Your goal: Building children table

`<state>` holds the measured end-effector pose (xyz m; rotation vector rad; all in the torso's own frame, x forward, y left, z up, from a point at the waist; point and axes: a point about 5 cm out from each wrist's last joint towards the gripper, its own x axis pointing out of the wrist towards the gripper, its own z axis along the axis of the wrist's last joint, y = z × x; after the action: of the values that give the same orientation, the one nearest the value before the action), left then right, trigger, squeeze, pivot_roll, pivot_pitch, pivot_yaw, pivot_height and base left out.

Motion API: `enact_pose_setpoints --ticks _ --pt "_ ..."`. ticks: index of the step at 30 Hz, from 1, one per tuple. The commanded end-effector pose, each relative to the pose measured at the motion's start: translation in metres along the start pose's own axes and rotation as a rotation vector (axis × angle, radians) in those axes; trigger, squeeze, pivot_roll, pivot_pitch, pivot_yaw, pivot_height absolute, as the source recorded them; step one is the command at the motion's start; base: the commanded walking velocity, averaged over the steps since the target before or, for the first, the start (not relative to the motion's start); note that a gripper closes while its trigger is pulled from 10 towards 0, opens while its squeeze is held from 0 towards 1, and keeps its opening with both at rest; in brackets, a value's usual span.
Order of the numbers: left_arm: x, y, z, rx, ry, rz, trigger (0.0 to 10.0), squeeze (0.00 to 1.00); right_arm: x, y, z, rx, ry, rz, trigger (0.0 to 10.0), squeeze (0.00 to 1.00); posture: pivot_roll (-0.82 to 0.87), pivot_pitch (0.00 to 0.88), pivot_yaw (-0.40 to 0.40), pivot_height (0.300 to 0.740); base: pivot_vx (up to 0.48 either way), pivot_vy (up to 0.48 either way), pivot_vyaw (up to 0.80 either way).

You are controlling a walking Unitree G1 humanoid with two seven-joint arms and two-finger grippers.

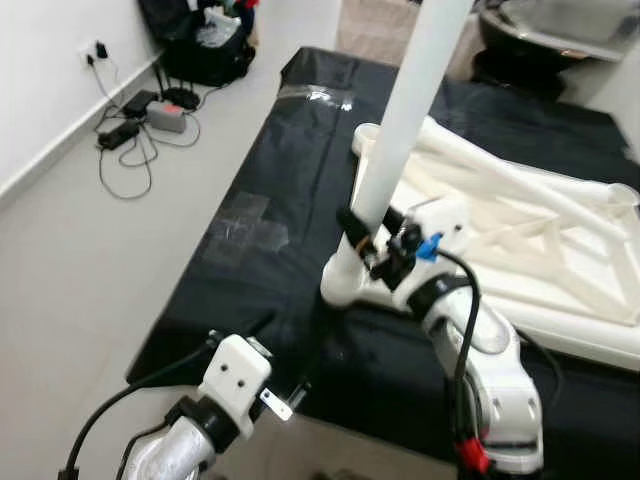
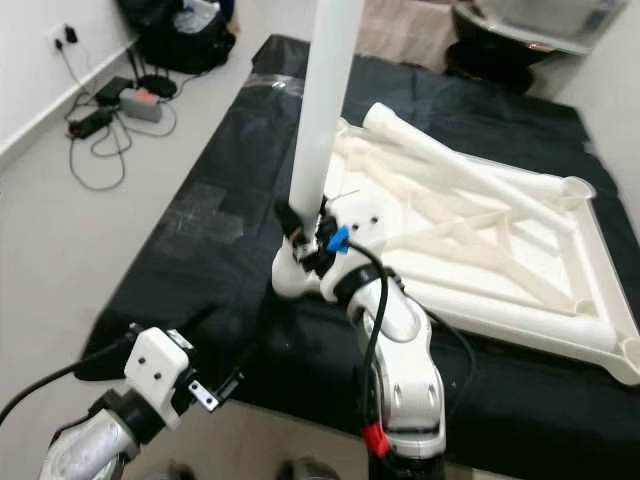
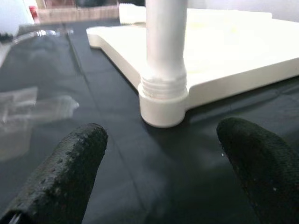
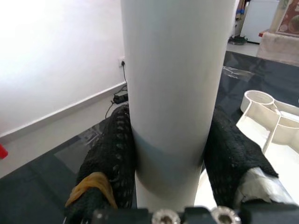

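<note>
One cream tabletop point(image 2: 520, 290) lies upside down on a raised table covered with a black sheet. One white table leg point(image 1: 405, 120) stands upright in the corner socket point(image 3: 162, 105) nearest the robot, its threaded end showing just above the socket rim in the left wrist view. Three more loose legs point(image 2: 470, 175) lie flat on the tabletop's underside, one angled over its ribs and two along its edges.

The right gripper point(image 1: 372, 243) clasps the standing leg low down, just above the socket; in the right wrist view its two black fingers point(image 4: 110, 154) press against either side of the white tube. The left gripper point(image 3: 163, 154) hangs near the sheet's near edge, its two fingers spread apart with nothing between them, pointing toward the socket and well short of it.

By the white wall, one wall outlet point(image 1: 92, 50) feeds a tangle of cables point(image 1: 130, 150) and a small grey box point(image 1: 167, 118). A dark bag point(image 1: 205, 45) sits beyond them.
</note>
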<state>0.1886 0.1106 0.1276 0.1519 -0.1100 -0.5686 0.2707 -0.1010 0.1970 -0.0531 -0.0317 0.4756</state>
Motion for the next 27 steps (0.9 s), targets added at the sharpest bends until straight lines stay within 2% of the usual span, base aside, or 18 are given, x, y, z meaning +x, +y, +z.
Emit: enact_pose_setpoints --ticks 1,3,4,5,8,9,10,11,12,14,15,17,18,23,24,25,26,27 --pt "0.003 0.000 -0.007 -0.021 0.013 -0.013 10.0 0.00 0.011 -0.007 -0.039 0.034 0.203 -0.018 0.0 0.00 -0.01 0.056 -0.131 0.740 0.000 0.000 0.00" --pt "0.003 0.000 -0.007 -0.021 0.013 -0.013 10.0 0.00 0.011 -0.007 -0.039 0.034 0.203 -0.018 0.0 0.00 -0.01 0.056 -0.131 0.740 0.000 0.000 0.00" --pt "0.004 0.002 -0.009 -0.017 0.016 -0.007 10.0 0.00 0.020 -0.012 -0.032 0.027 0.183 -0.005 0.0 0.00 -0.01 0.056 -0.132 0.740 0.000 0.000 0.00" --pt "0.004 0.003 -0.009 -0.010 0.016 0.001 10.0 0.00 0.028 -0.012 -0.027 0.016 0.165 0.053 10.0 0.00 -0.01 0.057 -0.131 0.740 0.000 0.000 0.00" --pt "0.005 0.003 -0.009 -0.005 0.014 0.006 10.0 0.00 0.034 -0.010 -0.020 0.005 0.129 0.109 10.0 0.00 -0.01 0.062 -0.128 0.740 0.000 0.000 0.00" --pt "0.005 0.003 -0.008 -0.002 0.012 0.008 10.0 0.00 0.039 -0.007 -0.012 0.030 0.080 0.205 10.0 0.99 -0.01 0.066 -0.127 0.740 0.000 0.000 0.00" --pt "0.005 0.003 -0.008 -0.002 0.012 0.008 10.0 0.00 0.039 -0.007 -0.012 0.030 0.080 0.205 10.0 0.99 -0.01 0.066 -0.127 0.740 0.000 0.000 0.00" --pt "0.004 0.002 -0.007 -0.001 0.008 0.007 10.0 0.00 0.036 0.006 -0.001 0.053 0.036 0.344 10.0 1.00 0.00 0.088 -0.125 0.740 0.000 0.000 0.00" --pt "0.004 0.002 -0.007 -0.001 0.008 0.007 10.0 0.00 0.036 0.006 -0.001 0.053 0.036 0.344 10.0 1.00 0.00 0.088 -0.125 0.740 0.000 0.000 0.00" --pt "0.002 -0.002 -0.004 -0.005 0.000 -0.001 10.0 0.00 0.031 0.003 0.018 -0.009 -0.045 0.633 10.0 1.00 0.02 0.119 -0.125 0.740 0.000 0.000 0.00" --pt "0.002 -0.002 -0.004 -0.005 0.000 -0.001 10.0 0.00 0.031 0.003 0.018 -0.009 -0.045 0.633 10.0 1.00 0.02 0.119 -0.125 0.740 0.000 0.000 0.00" --pt "-0.002 -0.008 0.001 -0.008 -0.009 -0.009 10.0 0.00 0.034 -0.015 0.030 -0.091 -0.056 0.781 10.0 1.00 0.03 0.145 -0.129 0.740 0.000 0.000 0.00" --pt "-0.004 -0.010 0.003 -0.009 -0.015 -0.013 9.9 0.00 0.037 -0.022 0.035 -0.105 -0.051 0.820 10.0 1.00 0.04 0.168 -0.132 0.740 0.000 0.000 0.00" --pt "-0.008 -0.014 0.007 -0.013 -0.018 -0.018 9.8 0.00 0.046 -0.033 0.046 -0.107 -0.036 0.908 10.0 1.00 0.06 0.192 -0.136 0.740 0.000 0.000 0.00" --pt "-0.011 -0.016 0.009 -0.016 -0.020 -0.021 9.8 0.00 0.050 -0.037 0.053 -0.112 -0.032 0.973 10.0 0.95 0.07 0.212 -0.139 0.740 0.000 0.000 0.00" --pt "-0.011 -0.016 0.009 -0.016 -0.020 -0.021 9.8 0.00 0.050 -0.037 0.053 -0.112 -0.032 0.973 10.0 0.95 0.07 0.212 -0.139 0.740 0.000 0.000 0.00" --pt "-0.020 -0.022 0.019 -0.022 -0.025 -0.025 9.7 0.00 0.057 -0.039 0.070 -0.136 -0.046 1.103 10.0 0.00 0.11 0.270 -0.144 0.740 0.000 0.000 0.00" --pt "-0.020 -0.022 0.019 -0.022 -0.025 -0.025 9.7 0.00 0.057 -0.039 0.070 -0.136 -0.046 1.103 10.0 0.00 0.11 0.270 -0.144 0.740 0.000 0.000 0.00"
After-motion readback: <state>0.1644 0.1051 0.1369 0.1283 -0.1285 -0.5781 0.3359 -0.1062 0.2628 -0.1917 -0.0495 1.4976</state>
